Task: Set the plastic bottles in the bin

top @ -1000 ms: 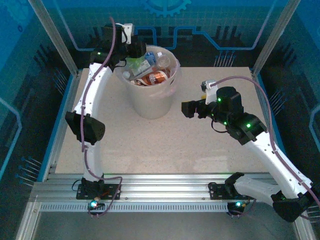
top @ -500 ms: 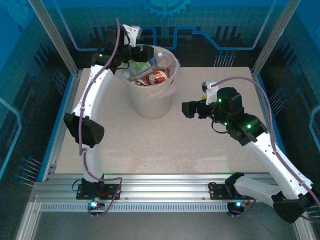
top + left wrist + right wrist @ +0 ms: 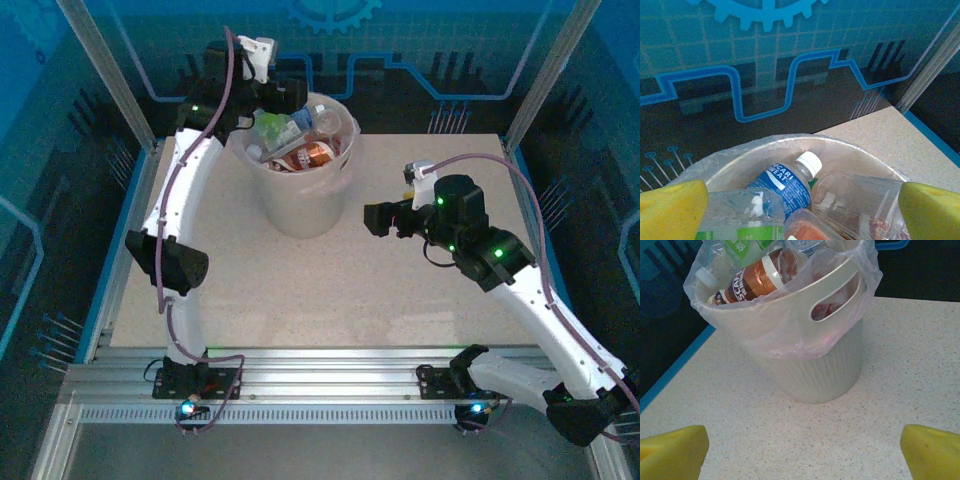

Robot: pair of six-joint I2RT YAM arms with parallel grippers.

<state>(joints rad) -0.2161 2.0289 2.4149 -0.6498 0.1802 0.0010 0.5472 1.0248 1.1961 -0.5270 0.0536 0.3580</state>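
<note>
The bin (image 3: 300, 205) is a round, whitish, translucent bucket with ribbed walls, a cut-out handle and a clear bag liner folded over its rim. It stands upright on the surface (image 3: 330, 290), toward 12 o'clock in the top view. The plastic bottles (image 3: 300, 140) lie heaped inside, partly crushed. A blue-labelled bottle (image 3: 785, 182) points its white cap to 1 o'clock. A copper-labelled bottle (image 3: 747, 282) lies with its long axis from 8 to 2 o'clock. The left hand (image 3: 283, 100) hangs over the rim at 11 o'clock, its fingers (image 3: 670, 207) spread wide above the heap. The right hand (image 3: 372, 218), at the bin's 3 o'clock, is spread apart and empty.
</note>
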